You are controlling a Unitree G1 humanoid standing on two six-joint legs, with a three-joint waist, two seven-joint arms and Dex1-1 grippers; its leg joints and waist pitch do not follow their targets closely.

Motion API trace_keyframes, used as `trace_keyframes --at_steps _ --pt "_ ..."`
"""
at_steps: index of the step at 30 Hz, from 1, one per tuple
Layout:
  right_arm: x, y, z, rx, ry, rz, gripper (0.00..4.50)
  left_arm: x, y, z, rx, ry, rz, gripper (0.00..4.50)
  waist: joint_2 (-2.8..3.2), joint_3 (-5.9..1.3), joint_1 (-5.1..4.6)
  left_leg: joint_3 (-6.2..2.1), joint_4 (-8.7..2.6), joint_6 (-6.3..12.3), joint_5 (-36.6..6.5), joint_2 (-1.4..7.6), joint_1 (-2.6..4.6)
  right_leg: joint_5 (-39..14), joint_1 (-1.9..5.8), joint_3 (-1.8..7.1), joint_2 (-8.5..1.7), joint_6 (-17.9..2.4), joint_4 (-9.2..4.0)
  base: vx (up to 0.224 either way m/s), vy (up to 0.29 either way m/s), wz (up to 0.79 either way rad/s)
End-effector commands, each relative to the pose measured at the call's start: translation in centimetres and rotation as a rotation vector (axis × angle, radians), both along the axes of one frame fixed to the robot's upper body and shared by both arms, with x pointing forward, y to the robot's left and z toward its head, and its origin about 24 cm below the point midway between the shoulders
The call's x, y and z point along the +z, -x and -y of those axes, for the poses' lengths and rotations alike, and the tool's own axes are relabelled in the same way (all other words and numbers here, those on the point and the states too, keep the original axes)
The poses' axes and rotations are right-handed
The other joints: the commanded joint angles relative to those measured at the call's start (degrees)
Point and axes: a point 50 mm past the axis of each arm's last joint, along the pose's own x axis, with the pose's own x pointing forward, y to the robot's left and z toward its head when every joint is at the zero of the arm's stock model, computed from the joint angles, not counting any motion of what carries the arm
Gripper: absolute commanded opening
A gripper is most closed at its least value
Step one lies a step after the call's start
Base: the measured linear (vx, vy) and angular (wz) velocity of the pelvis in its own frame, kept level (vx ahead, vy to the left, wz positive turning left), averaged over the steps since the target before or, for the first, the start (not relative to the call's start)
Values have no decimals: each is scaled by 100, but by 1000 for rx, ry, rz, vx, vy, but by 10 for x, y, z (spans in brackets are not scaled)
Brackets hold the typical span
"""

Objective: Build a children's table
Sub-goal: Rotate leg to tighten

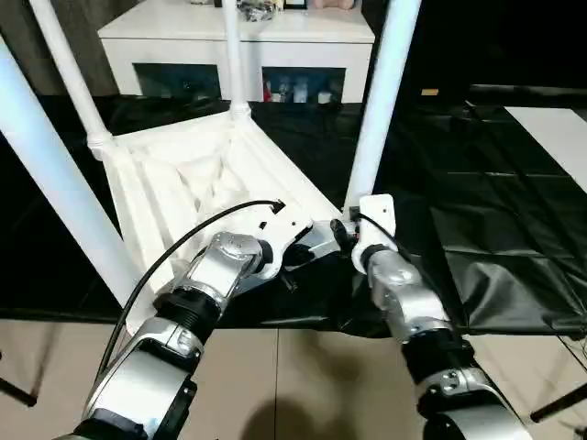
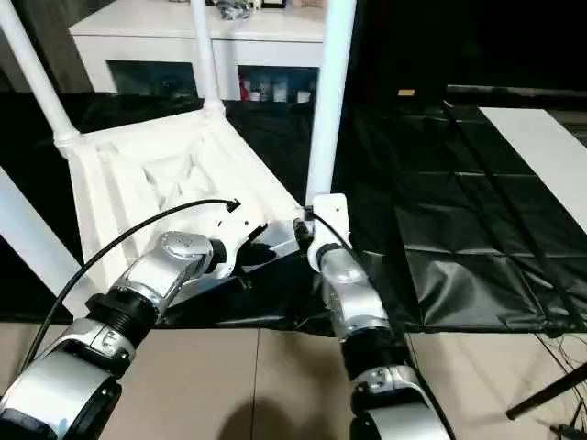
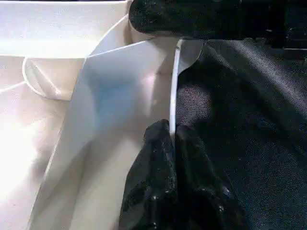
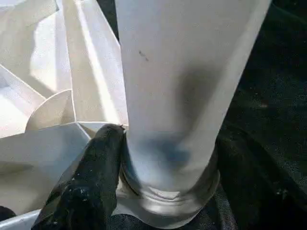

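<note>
Black sheeting covers a large work table [image 1: 514, 229], where the white plastic rectangular tabletop [image 1: 197, 179] lies ribbed underside up with four long tapered white tube legs standing in its corner sockets. At the near right corner, the left gripper [image 3: 171, 139] has its jaws pressed together, pinching the tabletop's thin rim, while the right gripper [image 4: 158, 148] holds the base of the nearest leg [image 1: 381, 101] between its fingers. Seating that leg well probably means pressing straight down along it while the rim stays pinned.
</note>
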Motion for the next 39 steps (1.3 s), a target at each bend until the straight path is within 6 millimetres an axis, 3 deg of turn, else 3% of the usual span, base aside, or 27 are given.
trace_keyframes --at_steps 1,2,3,5,7,8,9,11,13,14,17,20,21,24,26,27,28,29,30,35,39 --pt "10 3 -23 141 -55 51 315 -10 -5 -32 160 -92 -3 0 -23 -295 -31 -7 -530 -52 -2819 -25 100 -2650 137 -3 13 -533 -495 0 0 0" --pt "14 2 -21 148 -57 70 331 -10 -5 -34 156 -95 -4 0 -44 -296 -30 -6 -533 -41 -2798 -24 88 -2644 148 -3 12 -534 -492 0 0 0" --pt "17 0 -18 152 -52 88 347 -10 -5 -36 148 -99 -8 0 -51 -288 -85 -34 -557 -40 -2748 -35 15 -2669 201 -23 3 -485 -468 0 0 0" --pt "22 -3 -12 180 -54 93 364 -9 -4 -39 128 -108 -7 0 -69 -275 -166 -68 -585 -54 -2735 -33 -44 -2895 256 -64 -4 -388 -477 -9 1 -9" --pt "27 -2 -2 270 -14 106 364 -8 -3 -44 111 -112 -11 0 -63 -295 -167 -72 -558 -28 -2801 -3 38 -2851 216 -59 -33 -481 -510 -9 1 -9" --pt "29 -1 2 327 5 110 364 -7 -2 -46 100 -115 -11 0 -63 -317 -142 -40 -549 46 -2518 19 38 -2143 244 -44 -20 -737 -451 0 0 0" --pt "30 1 6 374 14 111 364 -6 -1 -48 84 -113 -13 0 -68 -310 -139 -23 -548 60 -2441 19 33 -2010 238 -37 -17 -800 -442 0 0 0" --pt "32 5 12 455 32 107 364 -6 1 -50 53 -109 -25 0 -111 -296 -146 0 -537 143 -2376 12 18 -2029 260 -47 -9 -861 -432 0 0 0" --pt "33 15 28 620 95 86 364 -4 9 -55 -40 -99 -52 0 -70 -313 -142 -11 -534 163 -2295 34 -1 -2001 280 -43 -34 -883 -414 0 0 0" --pt "33 23 41 756 146 53 364 -2 17 -58 -152 -81 -79 0 -91 -318 -122 0 -525 205 -2226 53 10 -1837 288 -38 -32 -955 -415 0 0 0" --pt "33 28 52 855 164 5 364 2 24 -61 -248 -76 -103 0 -94 -335 -92 63 -475 308 -2072 71 73 -1446 234 3 -23 -1310 -365 45 -16 4" --pt "33 30 58 910 186 -21 364 5 29 -65 -275 -69 -140 0 -93 -338 -59 97 -439 331 -1930 63 88 -1297 209 22 -13 -1426 -323 22 -8 2" --pt "34 30 61 944 222 -30 364 7 32 -67 -309 -58 -164 0 -96 -338 -54 91 -437 331 -1822 65 64 -1217 226 26 -12 -1454 -292 0 0 0" --pt "39 28 58 959 191 -23 364 11 33 -67 -334 -69 -143 0 -72 -388 29 94 -397 434 -1182 70 61 -403 267 18 7 -1640 -182 0 0 0" --pt "40 28 56 971 173 -22 364 13 33 -67 -338 -69 -142 0 -64 -380 50 105 -393 459 -1139 64 73 -298 260 19 18 -1681 -172 0 0 0" --pt "40 28 54 984 160 -23 364 14 33 -67 -341 -68 -143 0 -7 -377 75 96 -401 422 -1210 70 83 -346 269 14 11 -1692 -163 0 0 0" --pt "39 28 51 1001 153 -25 364 14 33 -67 -346 -68 -141 0 -31 -369 70 106 -403 387 -1343 69 92 -433 260 12 20 -1673 -181 0 0 0" --pt "37 27 48 1004 152 -26 364 14 32 -66 -349 -70 -142 0 38 -372 83 97 -404 348 -1391 66 101 -453 261 12 14 -1674 -177 0 0 0" --pt "36 27 46 1006 151 -26 364 14 32 -65 -351 -71 -145 0 10 -375 62 98 -411 293 -1483 65 93 -462 265 10 16 -1666 -188 0 0 0" --pt "32 21 39 1006 139 -38 364 14 33 -62 -364 -78 -153 0 2 -365 44 78 -434 142 -1792 57 87 -906 275 4 1 -1549 -218 0 0 0" --pt "31 18 37 1003 143 -43 364 13 34 -63 -363 -81 -152 0 -14 -374 42 82 -422 169 -1644 52 77 -818 280 8 2 -1545 -207 0 0 0"
